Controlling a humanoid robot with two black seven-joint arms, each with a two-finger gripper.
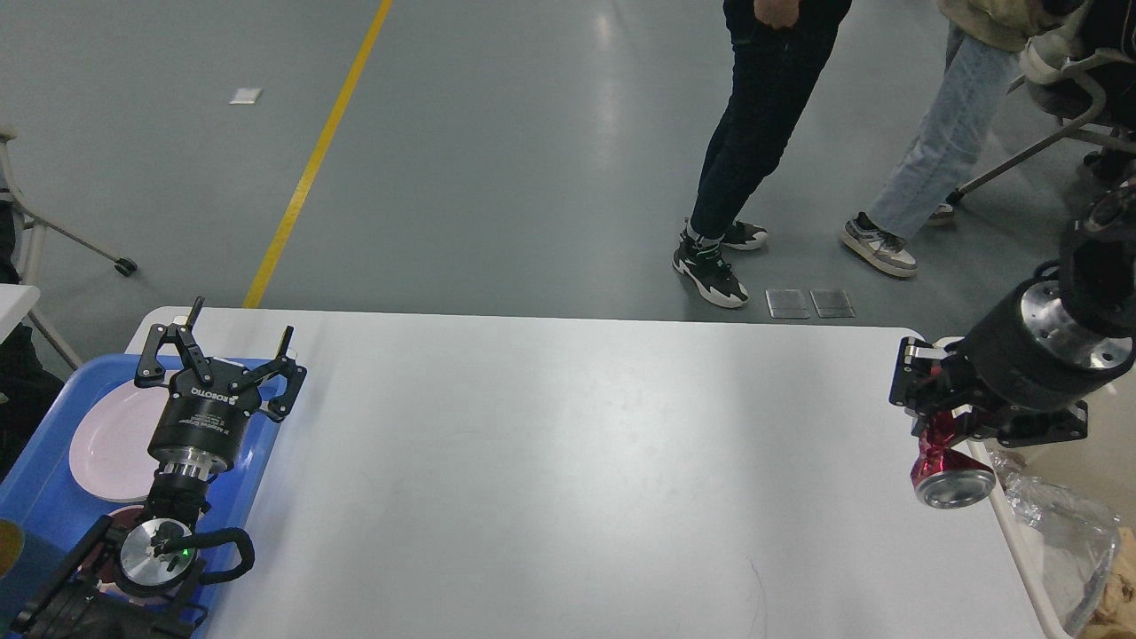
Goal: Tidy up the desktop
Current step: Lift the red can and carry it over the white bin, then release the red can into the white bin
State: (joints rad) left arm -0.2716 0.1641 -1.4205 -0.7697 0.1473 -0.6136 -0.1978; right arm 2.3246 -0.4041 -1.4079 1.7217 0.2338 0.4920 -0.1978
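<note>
head view: the desktop [550,461] fills the lower half of the picture, a wide white top with rounded corners, its middle bare. at its left end a blue tray [35,497] holds a pale plate [106,444], and the left gripper [222,351] hangs above that tray with its fingers spread wide and nothing between them. at the right end the right gripper [941,426] is clamped on a crushed red can [945,470], which hangs clear of the tabletop, closed end turned toward the camera, just at the table's right edge. beside that edge stands a beige bin [1021,550] with crumpled clear plastic [1056,524] inside. people's legs [754,151] are on the grey floor beyond the table.

the step in hand looks like carrying the can off the desktop toward the bin. the next move would call for bringing the gripper fully over the bin's opening, past its near wall, before the fingers let go; the can is dented and held near one end, so it may tip or swing as it is released. dropped too early, it could strike the rim and roll back onto the table.
</note>
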